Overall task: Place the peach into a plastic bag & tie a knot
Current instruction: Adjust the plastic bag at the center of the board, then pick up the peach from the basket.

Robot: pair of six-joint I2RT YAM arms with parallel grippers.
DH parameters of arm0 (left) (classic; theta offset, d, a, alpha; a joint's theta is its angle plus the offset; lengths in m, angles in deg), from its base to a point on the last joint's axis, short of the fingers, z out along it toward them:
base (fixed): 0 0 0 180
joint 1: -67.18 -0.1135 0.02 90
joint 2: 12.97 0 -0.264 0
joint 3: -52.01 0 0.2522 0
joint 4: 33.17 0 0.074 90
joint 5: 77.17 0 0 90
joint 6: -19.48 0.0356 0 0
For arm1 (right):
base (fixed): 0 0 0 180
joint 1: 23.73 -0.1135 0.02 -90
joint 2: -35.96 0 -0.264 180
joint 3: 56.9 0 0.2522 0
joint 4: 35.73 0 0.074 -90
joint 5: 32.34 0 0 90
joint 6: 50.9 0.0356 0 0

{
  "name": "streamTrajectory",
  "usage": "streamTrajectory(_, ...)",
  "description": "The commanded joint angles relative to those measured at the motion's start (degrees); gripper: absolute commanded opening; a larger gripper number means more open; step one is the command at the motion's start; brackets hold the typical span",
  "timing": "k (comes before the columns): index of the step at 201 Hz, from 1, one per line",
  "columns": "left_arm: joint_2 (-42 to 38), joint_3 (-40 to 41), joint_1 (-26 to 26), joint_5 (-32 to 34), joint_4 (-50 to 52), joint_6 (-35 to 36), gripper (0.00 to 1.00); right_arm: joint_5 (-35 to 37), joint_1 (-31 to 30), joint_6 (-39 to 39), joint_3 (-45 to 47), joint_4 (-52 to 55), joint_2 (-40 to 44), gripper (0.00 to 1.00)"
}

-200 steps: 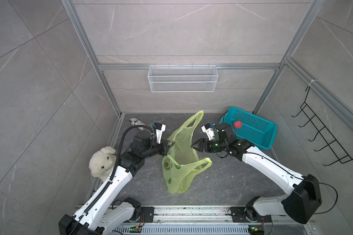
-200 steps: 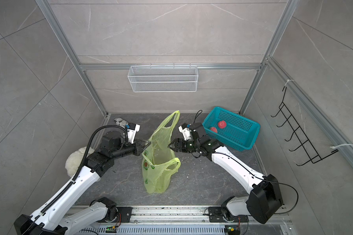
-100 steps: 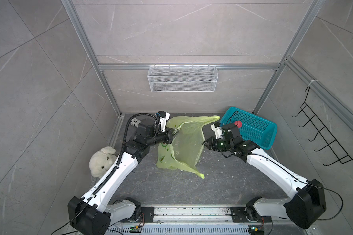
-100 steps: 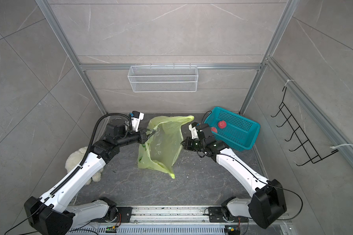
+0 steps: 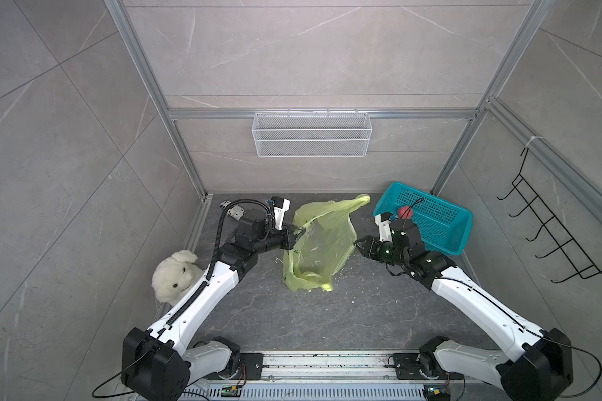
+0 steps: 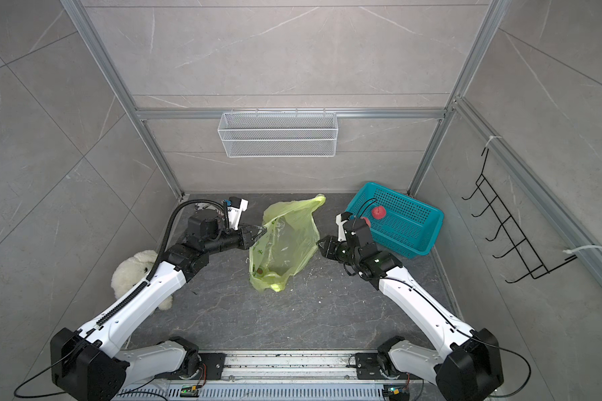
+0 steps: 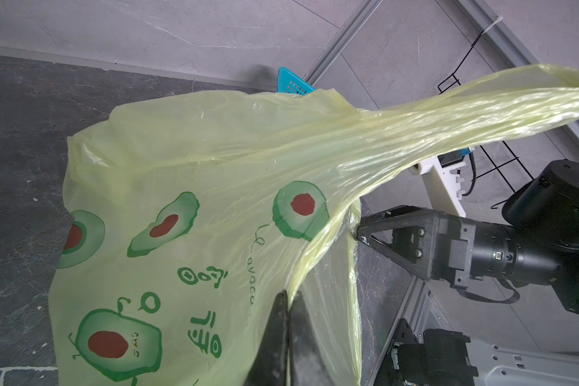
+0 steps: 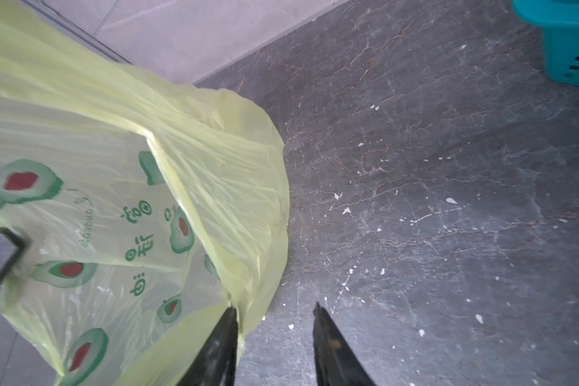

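At the far left a white plush toy [image 5: 174,276] is sitting on the tabletop [image 5: 327,319] against the side wall, partly hidden behind the left arm [image 5: 202,295]. That arm is reaching inward, and the left fingers [image 7: 276,334] are clenching on the rim of the plastic bag [image 5: 322,243], pinching a fold of the thin film between them.

The plastic bag is lying in the middle of the tabletop between the two arms. Its bottom is resting on the surface towards the front, its mouth is being held up and open, and one handle loop [image 5: 360,200] is trailing off towards the back wall. Green avocado prints are showing through its yellow-green sides. Above it, a white wire basket [image 5: 311,139] is hanging on the back wall.

The right fingers [image 8: 328,351] are standing apart, released, with bare tabletop showing in the gap. One of them is touching the bag's edge without gripping it.

Further right, a teal perforated basket [image 5: 442,225] is sitting in the back corner, and the red peach [image 6: 379,211] is lying inside it, well apart from the bag. A black hook rack [image 5: 549,236] is hanging on the right wall.
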Motion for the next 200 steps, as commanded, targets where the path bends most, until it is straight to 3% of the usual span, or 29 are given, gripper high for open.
streamTrajectory(1, -3.29, 0.24, -0.10, -0.64, -3.35, -0.30, 0.00, 0.03, 0.00, 0.38, 0.00, -2.49, 5.86, 0.53)
streamTrajectory(47, -3.30, 0.39, 0.06, -0.11, -3.05, -0.89, 0.00, 4.70, -0.03, -0.12, -1.08, -0.39, 16.21, 0.51)
streamTrajectory(59, -3.61, 0.37, 0.35, -0.23, -3.18, -0.90, 0.00, 9.29, -0.04, 0.10, -2.57, 2.23, 17.49, 0.53)
streamTrajectory(71, -4.04, 0.67, 0.73, -0.46, -3.52, -0.92, 0.00, 18.23, 0.06, 0.60, -6.11, 8.90, 16.19, 0.57)
streamTrajectory(85, -4.45, 0.79, 1.11, -0.45, -3.62, -0.89, 0.00, 26.07, 1.23, 0.59, -10.56, 15.51, 12.00, 0.64)
streamTrajectory(100, -4.71, 0.92, 1.31, -0.38, -3.49, -0.64, 0.00, 28.58, 5.18, -0.36, -14.86, 18.67, 5.87, 0.66)
streamTrajectory(118, -5.15, 1.11, 1.97, 0.36, -3.36, -0.21, 0.00, 26.94, 13.06, -1.37, -18.13, 16.86, -1.54, 0.69)
streamTrajectory(143, -5.04, 0.91, 2.32, 0.80, -2.99, -0.08, 0.00, 17.45, 24.97, 3.01, -19.61, 11.11, -13.49, 0.69)
streamTrajectory(157, -5.33, 0.97, 2.28, 0.83, -3.09, -0.26, 0.00, 17.87, 27.12, 3.40, -21.68, 9.05, -20.03, 0.71)
streamTrajectory(172, -5.45, 1.27, 2.36, 0.82, -3.74, -0.85, 0.00, 18.05, 28.69, 3.55, -25.23, 7.07, -28.09, 0.79)
streamTrajectory(200, -4.87, 1.44, 2.74, 0.72, -4.08, -1.33, 0.00, 16.90, 30.72, 5.26, -31.76, 5.08, -40.49, 0.83)
